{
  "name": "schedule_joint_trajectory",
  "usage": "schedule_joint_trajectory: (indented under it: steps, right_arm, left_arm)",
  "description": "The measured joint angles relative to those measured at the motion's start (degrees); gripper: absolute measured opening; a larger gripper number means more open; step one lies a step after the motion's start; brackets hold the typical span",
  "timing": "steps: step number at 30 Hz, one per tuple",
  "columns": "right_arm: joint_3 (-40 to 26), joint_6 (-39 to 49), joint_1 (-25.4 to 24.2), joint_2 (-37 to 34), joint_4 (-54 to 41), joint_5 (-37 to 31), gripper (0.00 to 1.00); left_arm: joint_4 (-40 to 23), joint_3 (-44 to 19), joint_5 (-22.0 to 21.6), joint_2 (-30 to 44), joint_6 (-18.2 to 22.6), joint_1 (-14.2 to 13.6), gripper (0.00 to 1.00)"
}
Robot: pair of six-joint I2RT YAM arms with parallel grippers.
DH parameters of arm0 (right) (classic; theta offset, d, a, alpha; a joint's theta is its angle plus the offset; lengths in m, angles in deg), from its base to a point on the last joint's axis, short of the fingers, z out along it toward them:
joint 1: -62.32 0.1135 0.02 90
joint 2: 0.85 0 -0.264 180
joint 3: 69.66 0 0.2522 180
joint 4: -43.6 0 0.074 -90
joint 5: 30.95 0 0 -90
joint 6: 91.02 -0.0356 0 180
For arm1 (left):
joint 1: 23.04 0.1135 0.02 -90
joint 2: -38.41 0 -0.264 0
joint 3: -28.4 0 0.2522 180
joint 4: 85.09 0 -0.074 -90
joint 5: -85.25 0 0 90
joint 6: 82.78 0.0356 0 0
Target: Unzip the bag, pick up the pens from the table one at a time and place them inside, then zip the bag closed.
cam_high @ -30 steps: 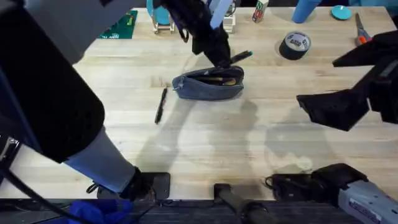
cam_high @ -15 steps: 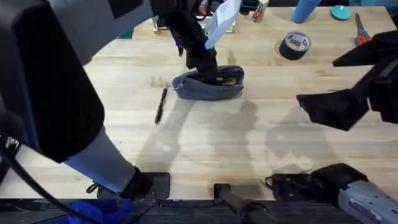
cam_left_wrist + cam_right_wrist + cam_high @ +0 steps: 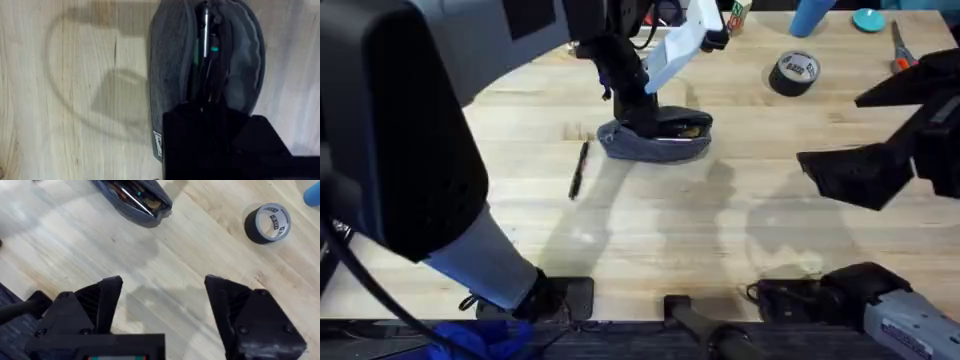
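From above I see my left gripper point(image 3: 642, 118) down at the open blue-grey bag point(image 3: 656, 140), one dark pen point(image 3: 578, 169) lying apart on the table point(image 3: 720, 230) beside it, and my right gripper point(image 3: 865, 170) hanging well off, a tape roll point(image 3: 793, 72) beyond.

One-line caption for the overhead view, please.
Left gripper reaches into the open bag; one pen lies on the table; right gripper waits open.
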Motion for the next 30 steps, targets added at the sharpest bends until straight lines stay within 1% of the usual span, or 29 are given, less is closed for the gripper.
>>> schedule_joint_trajectory:
  steps: [5,6,7,11,12,13,15,23,26,30]
  right_arm:
    - [0.00,0.00,0.00,0.00,0.02,0.00,0.996]
    - [0.00,0.00,0.00,0.00,0.00,0.00,0.996]
    - [0.00,0.00,0.00,0.00,0.01,0.00,0.997]
    - [0.00,0.00,0.00,0.00,-0.01,0.00,0.995]
    - [0.00,0.00,0.00,0.00,0.00,0.00,0.995]
    - [0.00,0.00,0.00,0.00,0.02,0.00,0.996]
    - [0.00,0.00,0.00,0.00,-0.01,0.00,0.996]
    - [0.00,0.00,0.00,0.00,0.01,0.00,0.996]
    - [0.00,0.00,0.00,-0.01,0.00,0.00,0.996]
    - [0.00,0.00,0.00,-0.01,0.00,0.00,0.996]
  left_arm:
    - [0.45,0.17,-0.14,0.00,0.00,0.00,0.042]
    - [0.47,0.17,-0.18,-0.01,0.05,0.00,0.075]
    - [0.63,0.17,-0.29,0.00,0.08,-0.02,0.154]
    - [1.06,0.17,-0.71,0.00,0.04,0.00,0.757]
    - [1.06,0.17,-0.90,-0.01,-0.01,0.00,0.922]
    - [1.06,0.17,-0.97,-0.01,-0.01,0.00,0.972]
    - [1.06,0.17,-1.02,0.00,0.00,0.00,0.992]
    - [1.05,0.17,-0.88,0.00,-0.15,0.00,0.995]
    - [0.19,-0.54,-0.66,0.00,-1.35,-0.01,0.995]
    - [-1.63,-3.18,-0.49,-0.84,-3.25,0.01,0.995]
